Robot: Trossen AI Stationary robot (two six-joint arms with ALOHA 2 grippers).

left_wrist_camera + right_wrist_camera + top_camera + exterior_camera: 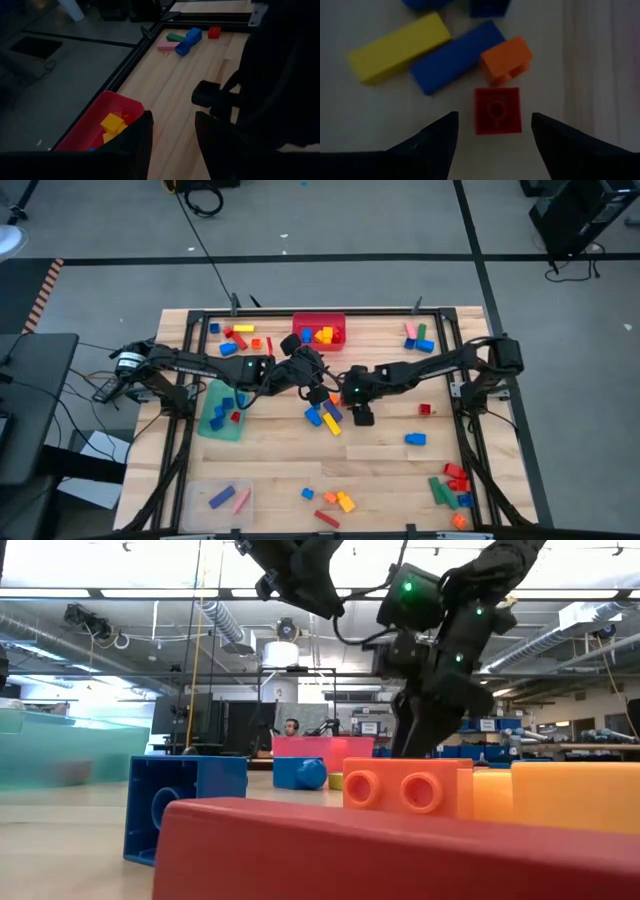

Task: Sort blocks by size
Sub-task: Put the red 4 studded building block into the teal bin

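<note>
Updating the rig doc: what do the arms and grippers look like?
Both arms are dark and jointed. The right arm shows small green indicator lights and a black cable near its wrist. Each gripper has two dark, flat, tapering fingers.

Cube (497, 110) between open pincer (492, 131) fingers

My right gripper (492, 127) hangs open over a small red block (497, 110), bare wood on both sides of it, so I see room for the fingers there; an orange block (507, 58) just beyond, a long blue bar (456, 56) and yellow bar (397, 46) crowd the far side; left arm (240, 368) overlaps close by, beside the red bin (318, 321); bare table (270, 455) nearer me.
</note>
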